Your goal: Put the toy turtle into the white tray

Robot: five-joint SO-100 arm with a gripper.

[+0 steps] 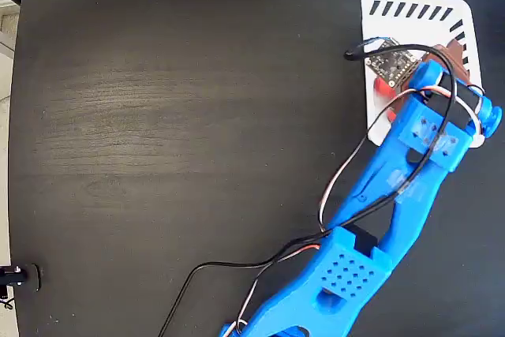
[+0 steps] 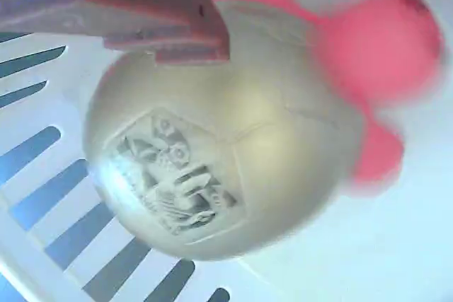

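**Turtle at the gripper, over the white tray**

In the wrist view one reddish finger (image 2: 141,12) of the gripper lies across the top of the toy turtle (image 2: 226,146), touching the upper edge of its shell. The other finger does not show, so I cannot tell whether the jaws are closed on the turtle or standing open around it.

The turtle fills most of that view. Its rounded silver-beige shell carries a dark printed mark on the lower left side. The red-orange head sits at the upper right, blurred, with one stubby leg above the shell and another below the head. Behind and beneath it lies the white tray (image 2: 396,245), with its dark diagonal stripes running along the left and bottom of the picture.

In the fixed view the gripper (image 1: 394,76) is over the tray (image 1: 418,29), which rests on the black table (image 1: 173,116) near the upper right corner. The blue wrist and gripper hide most of the turtle; only a bit of red (image 1: 382,84) shows beside them, inside the tray's outline. The blue arm (image 1: 394,187) stretches from the bottom edge up to the tray, with black, white and red wires along it.
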